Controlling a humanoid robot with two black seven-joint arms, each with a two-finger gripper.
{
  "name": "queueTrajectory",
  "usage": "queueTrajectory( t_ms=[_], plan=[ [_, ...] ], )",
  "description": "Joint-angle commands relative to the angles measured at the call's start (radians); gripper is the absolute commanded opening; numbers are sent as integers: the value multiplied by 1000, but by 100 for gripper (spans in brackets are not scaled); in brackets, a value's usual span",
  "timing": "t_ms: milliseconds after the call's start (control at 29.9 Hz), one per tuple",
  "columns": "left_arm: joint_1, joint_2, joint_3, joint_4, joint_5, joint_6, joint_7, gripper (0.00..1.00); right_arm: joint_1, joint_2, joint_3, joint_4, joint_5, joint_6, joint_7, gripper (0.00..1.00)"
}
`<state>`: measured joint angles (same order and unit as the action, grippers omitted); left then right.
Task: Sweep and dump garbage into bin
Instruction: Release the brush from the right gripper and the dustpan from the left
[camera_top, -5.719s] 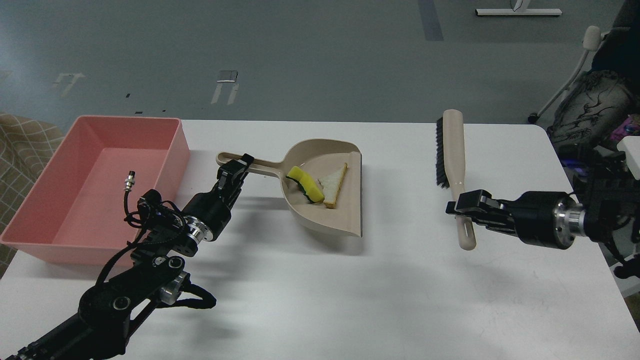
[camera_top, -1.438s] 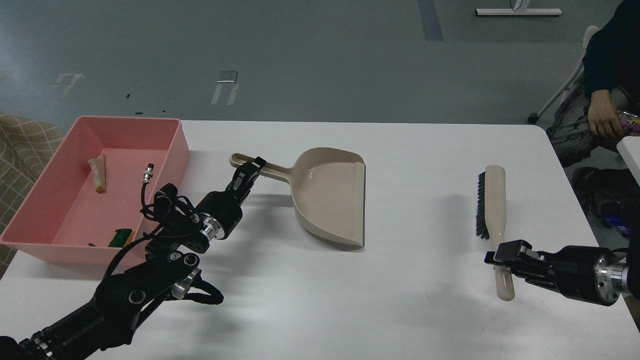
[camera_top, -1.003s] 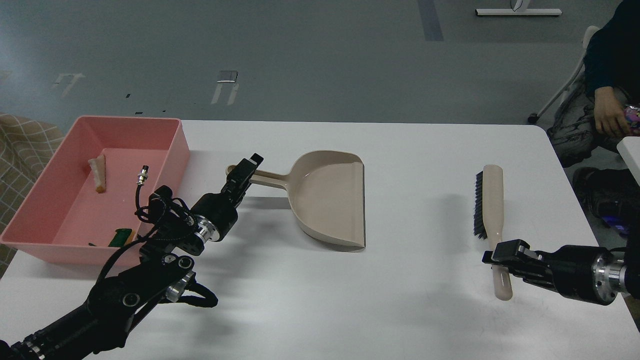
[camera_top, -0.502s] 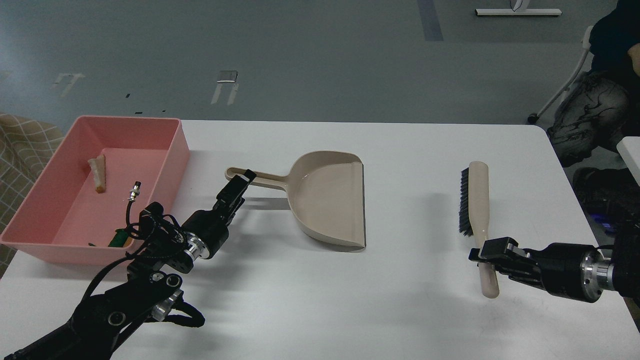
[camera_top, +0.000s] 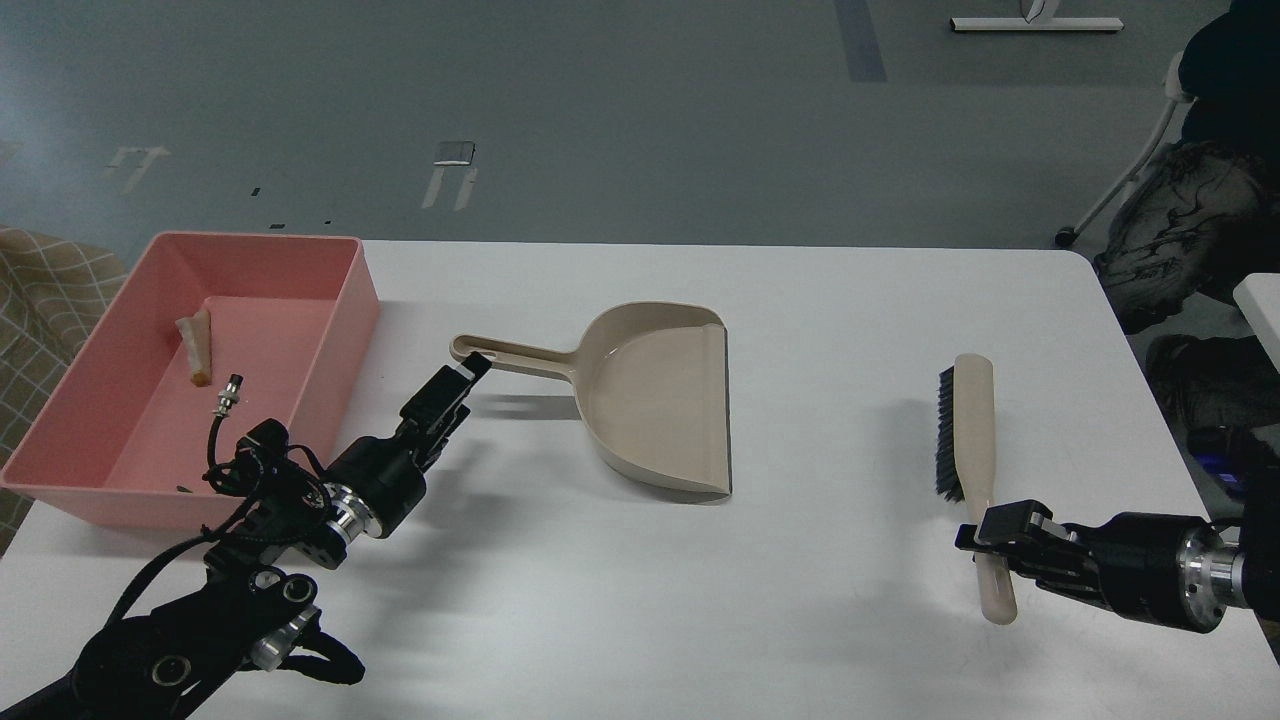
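The pink bin (camera_top: 340, 300) stands at the table's left. The pale bread slice (camera_top: 195, 348) lies inside it near the far left wall. The sponge is hidden behind my left arm. The empty beige dustpan (camera_top: 655, 400) lies flat at the table's middle, its handle (camera_top: 510, 354) pointing left. My left gripper (camera_top: 462, 375) is open and empty, right at the handle's end, its fingertip overlapping the handle in view. My right gripper (camera_top: 1000, 550) is shut on the handle of the beige brush (camera_top: 975, 420) and holds it at the right, bristles facing left.
The table's right edge runs close to my right arm. A chair and a dark-clothed person (camera_top: 1190, 220) are beyond the far right corner. A beige checked cloth (camera_top: 40, 290) lies left of the bin.
My left gripper has let go of the dustpan handle and drawn back toward me; the dustpan stays put. My right gripper has carried the brush a little right and nearer.
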<state>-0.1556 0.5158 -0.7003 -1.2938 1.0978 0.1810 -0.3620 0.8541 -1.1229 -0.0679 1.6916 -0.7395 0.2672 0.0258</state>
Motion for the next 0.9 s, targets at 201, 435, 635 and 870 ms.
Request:
queueTrajectory(
  t_ms=[201, 435, 635, 870],
  plan=[
    [5, 27, -8, -12, -7, 0, -20, 97, -3, 8, 2, -20, -1, 0, -1, 17],
    [5, 24, -10, -12, -7, 0, -22, 97, -4, 6, 0, -21, -1, -25, -17, 37],
    [5, 27, -12, -12, -7, 0, -26, 97, -6, 5, -1, -20, -1, -31, -17, 49],
    [34, 56, -15, -33, -7, -1, -43, 97, -7, -41, 5, -4, 3, -28, -15, 62]
  ],
)
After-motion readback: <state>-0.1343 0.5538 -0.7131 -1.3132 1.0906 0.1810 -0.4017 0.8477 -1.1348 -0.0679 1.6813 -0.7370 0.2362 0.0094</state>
